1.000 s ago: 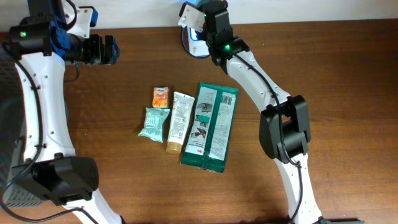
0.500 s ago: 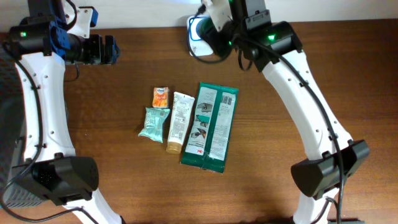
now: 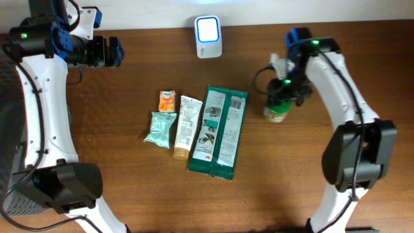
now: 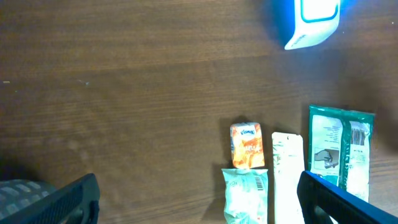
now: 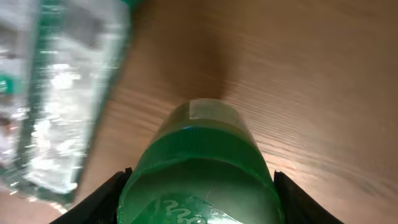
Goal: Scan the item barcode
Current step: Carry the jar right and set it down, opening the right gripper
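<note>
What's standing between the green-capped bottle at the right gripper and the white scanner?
Nothing visible. Bare tabletop lies between the green-capped bottle and the white scanner; the green package lies off to the side of that path.

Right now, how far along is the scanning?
Probably done: the bottle, since the right gripper was at the scanner a second ago. In hand: that gripper holds the bottle beside the pack. To do: release it, then scan pack, tube, pouch and packet. Left gripper open, idle.
</note>
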Tool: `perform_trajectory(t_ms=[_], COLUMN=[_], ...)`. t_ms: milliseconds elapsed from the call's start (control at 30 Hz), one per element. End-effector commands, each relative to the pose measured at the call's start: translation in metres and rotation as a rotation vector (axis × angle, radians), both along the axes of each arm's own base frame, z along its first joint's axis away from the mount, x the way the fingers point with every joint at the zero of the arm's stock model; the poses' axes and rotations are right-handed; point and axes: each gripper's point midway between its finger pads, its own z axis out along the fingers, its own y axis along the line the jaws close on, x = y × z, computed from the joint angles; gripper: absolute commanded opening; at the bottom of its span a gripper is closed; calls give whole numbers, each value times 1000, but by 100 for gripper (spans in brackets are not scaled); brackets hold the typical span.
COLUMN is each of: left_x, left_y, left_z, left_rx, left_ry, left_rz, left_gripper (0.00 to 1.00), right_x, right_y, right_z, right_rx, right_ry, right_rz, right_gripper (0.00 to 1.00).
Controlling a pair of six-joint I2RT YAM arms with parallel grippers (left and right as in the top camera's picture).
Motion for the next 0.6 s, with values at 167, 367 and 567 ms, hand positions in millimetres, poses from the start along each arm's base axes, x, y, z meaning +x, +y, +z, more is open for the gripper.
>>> perform_trajectory(t_ms=[167, 367, 567], left_x=[0, 0, 0], left_y=[0, 0, 0], left_z=[5, 5, 5], left_rx=[-1, -1, -1], left_ry=[-17, -17, -17], left_rz=[-12, -12, -12], left_gripper=[99, 99, 99], right_x=[-23, -18, 3], right_y=[-119, -139, -133], right_z=[-36, -41, 18], right_rx=[2, -10, 53], right_ry=[44, 1, -92], right_rz=[-314, -358, -415], right_gripper=[52, 93, 98])
